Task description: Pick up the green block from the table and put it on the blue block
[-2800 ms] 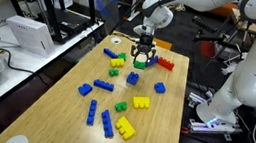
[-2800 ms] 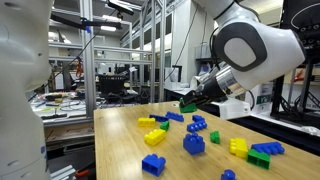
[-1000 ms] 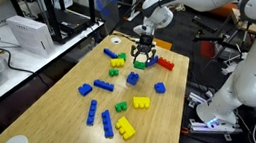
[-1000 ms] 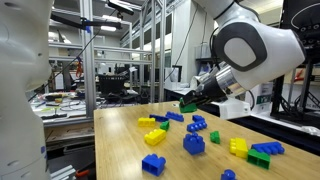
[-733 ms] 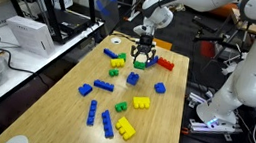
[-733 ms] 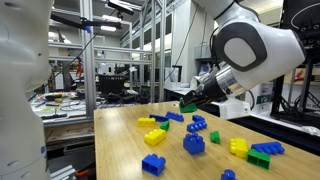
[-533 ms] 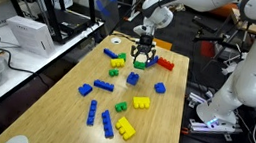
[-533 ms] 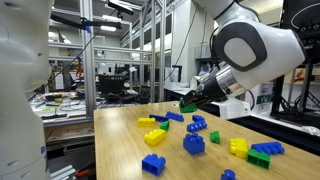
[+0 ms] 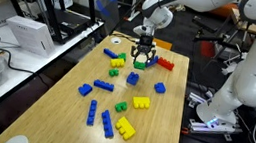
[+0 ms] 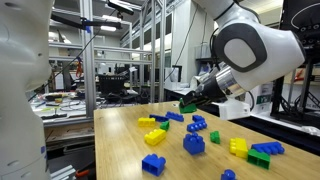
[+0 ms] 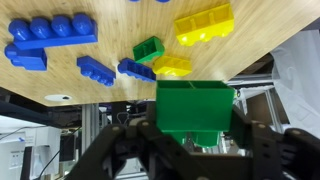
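the gripper (image 9: 142,55) hung over the far end of the table (image 9: 166,127), not far from its edge. bare wood lay open toward the near end. yellow bricks (image 9: 141,103), a red brick and blue bricks (image 9: 164,62) lay scattered around. the fingers were clamped on the green block (image 11: 193,108), bright, glossy and squarish, lifted clear of the wood. the blue block (image 9: 133,79) sat on the table close by.

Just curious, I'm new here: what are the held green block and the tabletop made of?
The green block: probably moulded plastic, smooth and slightly glossy, with uniform bright colour and crisp edges. The tabletop: pale wood or wood-look laminate, matte, with faint grain streaks; which one is unclear.
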You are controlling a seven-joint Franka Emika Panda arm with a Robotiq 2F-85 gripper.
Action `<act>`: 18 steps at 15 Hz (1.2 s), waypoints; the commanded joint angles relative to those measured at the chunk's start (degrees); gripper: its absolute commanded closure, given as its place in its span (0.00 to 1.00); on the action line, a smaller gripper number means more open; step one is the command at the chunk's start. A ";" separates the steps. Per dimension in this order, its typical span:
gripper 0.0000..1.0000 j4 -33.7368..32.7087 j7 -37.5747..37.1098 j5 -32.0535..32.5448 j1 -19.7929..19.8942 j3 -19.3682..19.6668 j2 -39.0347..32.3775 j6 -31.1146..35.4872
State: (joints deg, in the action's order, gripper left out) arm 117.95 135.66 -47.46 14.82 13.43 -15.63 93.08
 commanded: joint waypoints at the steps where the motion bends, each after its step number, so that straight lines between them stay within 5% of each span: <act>1: 0.55 -1.34 1.23 -1.39 2.26 -0.64 -1.81 -3.12; 18: 0.55 -0.74 15.28 -19.20 9.38 1.07 -12.48 -4.01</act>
State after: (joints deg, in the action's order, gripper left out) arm 117.93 148.36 -63.94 23.50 14.64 -25.46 89.86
